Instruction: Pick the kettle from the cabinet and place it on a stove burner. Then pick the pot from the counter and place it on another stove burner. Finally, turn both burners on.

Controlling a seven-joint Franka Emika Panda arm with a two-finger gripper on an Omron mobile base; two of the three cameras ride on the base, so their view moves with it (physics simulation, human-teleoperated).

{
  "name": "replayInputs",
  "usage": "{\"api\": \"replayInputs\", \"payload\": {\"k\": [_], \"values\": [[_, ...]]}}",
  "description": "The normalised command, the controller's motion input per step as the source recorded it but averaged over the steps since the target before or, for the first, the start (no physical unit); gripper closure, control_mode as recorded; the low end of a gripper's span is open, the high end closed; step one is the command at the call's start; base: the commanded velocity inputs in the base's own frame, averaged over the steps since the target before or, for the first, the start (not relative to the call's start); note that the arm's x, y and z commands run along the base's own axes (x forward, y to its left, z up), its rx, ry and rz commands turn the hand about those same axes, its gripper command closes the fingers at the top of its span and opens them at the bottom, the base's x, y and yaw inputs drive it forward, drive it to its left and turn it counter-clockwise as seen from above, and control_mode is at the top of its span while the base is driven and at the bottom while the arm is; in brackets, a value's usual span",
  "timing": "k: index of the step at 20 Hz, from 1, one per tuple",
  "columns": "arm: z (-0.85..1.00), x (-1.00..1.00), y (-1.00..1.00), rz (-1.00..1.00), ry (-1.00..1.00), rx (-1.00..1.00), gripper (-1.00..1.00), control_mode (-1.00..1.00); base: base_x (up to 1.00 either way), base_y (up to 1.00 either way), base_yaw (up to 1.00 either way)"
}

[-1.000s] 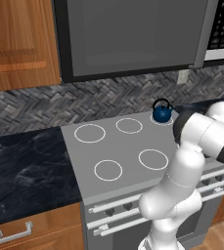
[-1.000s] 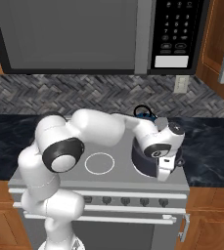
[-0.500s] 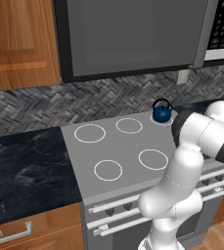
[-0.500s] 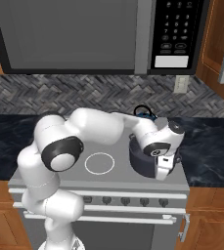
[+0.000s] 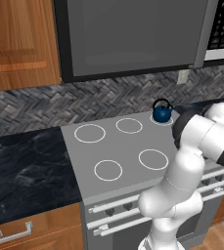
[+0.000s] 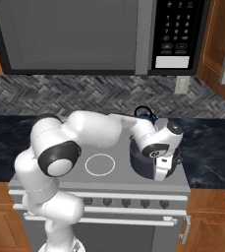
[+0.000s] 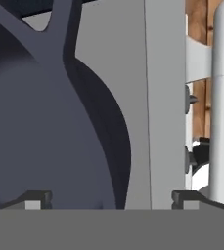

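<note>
I see a matt dark-grey pot, glossy blue kettle, smooth grey cooktop, veined black marble-look counter, warm wood cabinet w/ grain.

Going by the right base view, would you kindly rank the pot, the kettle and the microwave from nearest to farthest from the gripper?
1. The pot: directly at the gripper, on the cooktop's front right.
2. The kettle: behind the pot, toward the backsplash, partly hidden by the arm.
3. The microwave: overhead, well above the cooktop.
</note>
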Motion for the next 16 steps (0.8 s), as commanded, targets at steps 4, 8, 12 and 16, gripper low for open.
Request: {"api": "replayInputs", "payload": {"k": [4,8,12,16], "values": [[0.25,-0.06,0.00,0.00,-0.01,0.00,-1.00,-1.00,0.00,0.00,0.00],[0.23,-0.15,0.00,0.00,-0.02,0.00,-1.00,-1.00,0.00,0.00,0.00],[0.16,-0.23,0.00,0.00,-0.07,0.00,-1.00,-1.00,0.00,0.00,0.00],[0.16,-0.30,0.00,0.00,-0.10,0.00,-1.00,-1.00,0.00,0.00,0.00]]}}
